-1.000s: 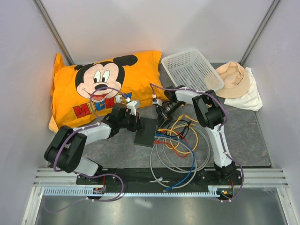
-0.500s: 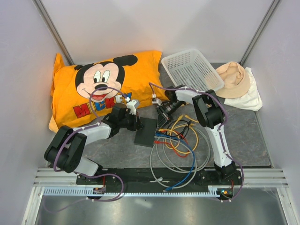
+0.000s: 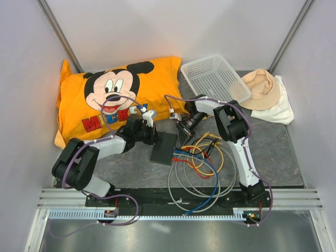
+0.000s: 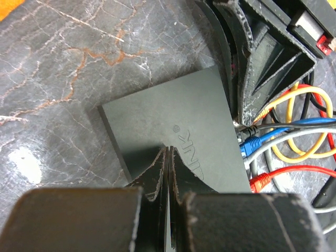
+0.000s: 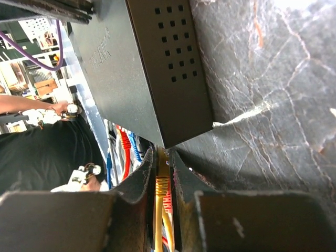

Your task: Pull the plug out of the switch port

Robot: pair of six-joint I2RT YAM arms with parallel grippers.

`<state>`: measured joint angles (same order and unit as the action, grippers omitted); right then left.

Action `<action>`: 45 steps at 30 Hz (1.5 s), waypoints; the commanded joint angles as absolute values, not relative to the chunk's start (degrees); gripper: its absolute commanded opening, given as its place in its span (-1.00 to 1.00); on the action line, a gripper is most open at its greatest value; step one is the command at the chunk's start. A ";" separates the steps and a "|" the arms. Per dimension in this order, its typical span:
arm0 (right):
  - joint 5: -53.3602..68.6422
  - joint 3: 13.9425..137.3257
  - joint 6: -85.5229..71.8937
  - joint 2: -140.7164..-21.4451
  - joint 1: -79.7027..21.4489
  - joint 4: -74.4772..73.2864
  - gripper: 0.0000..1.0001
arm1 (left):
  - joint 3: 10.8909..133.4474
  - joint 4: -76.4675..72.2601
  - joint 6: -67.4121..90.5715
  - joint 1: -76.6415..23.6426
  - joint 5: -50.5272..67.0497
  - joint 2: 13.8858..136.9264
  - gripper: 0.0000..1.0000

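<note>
The matte-black switch (image 3: 163,148) lies flat between the arms. Coloured cables (image 3: 202,160) are plugged along its right edge. In the left wrist view the blue plug (image 4: 252,144) and red plug (image 4: 260,181) sit in their sockets. My left gripper (image 3: 155,137) is shut and empty, with its tips (image 4: 168,149) pressing on the switch top (image 4: 173,115). My right gripper (image 3: 182,129) is at the switch's far right corner. In the right wrist view it (image 5: 161,155) is shut on the yellow plug (image 5: 162,173) right at the switch corner (image 5: 152,68). The port itself is hidden.
An orange Mickey pillow (image 3: 110,100) lies at the back left, touching the left arm. A white mesh basket (image 3: 214,79) stands at the back, with a tan hat (image 3: 261,89) on white cloth (image 3: 281,111) to its right. Loose cable loops (image 3: 202,181) lie to the right of the switch.
My right gripper has shifted slightly toward the switch's corner, and the yellow cable loop has moved a little with it. My left gripper stays on the switch.
</note>
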<state>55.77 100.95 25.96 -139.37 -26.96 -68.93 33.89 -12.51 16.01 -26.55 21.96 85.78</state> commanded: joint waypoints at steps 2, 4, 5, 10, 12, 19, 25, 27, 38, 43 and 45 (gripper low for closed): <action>42.45 101.33 32.34 -140.63 -26.98 -69.78 -0.99 | 34.01 -6.50 14.85 -26.72 16.35 88.42 -0.97; 41.75 102.65 32.78 -137.31 -26.11 -69.52 -0.99 | 34.36 -6.50 14.42 -26.72 16.26 88.07 -0.97; 40.09 103.00 32.61 -135.81 -25.76 -68.91 -0.99 | 34.54 -6.76 14.24 -26.72 16.35 87.72 -0.97; 34.55 101.78 32.42 -122.90 -22.59 -63.11 -0.99 | 34.89 -7.21 13.10 -26.72 17.75 84.47 -0.97; 31.13 101.52 33.04 -120.25 -21.89 -62.58 -0.99 | 34.89 -7.38 12.57 -26.63 17.67 84.11 -0.97; 19.26 97.05 35.76 -111.38 -21.01 -60.74 -0.99 | 36.83 -7.82 11.16 -26.54 17.67 84.81 -0.97; 6.36 87.04 41.04 -103.47 -19.69 -56.71 -0.99 | 37.53 -8.53 11.08 -26.54 17.67 85.60 -0.97; 3.36 82.91 42.53 -101.96 -19.51 -54.68 -0.99 | 37.70 -8.35 11.07 -26.54 17.23 85.61 -0.97; -18.43 74.45 43.59 -99.32 -19.51 -40.53 -0.99 | 37.18 -7.47 10.55 -26.28 17.75 84.55 -0.97; -28.82 70.49 43.42 -98.26 -18.81 -33.76 -0.99 | 35.95 -8.00 10.63 -26.19 17.67 83.50 -0.97; -31.28 69.79 41.85 -98.61 -18.37 -32.44 -0.99 | 35.60 -8.09 10.63 -26.10 17.84 83.32 -0.97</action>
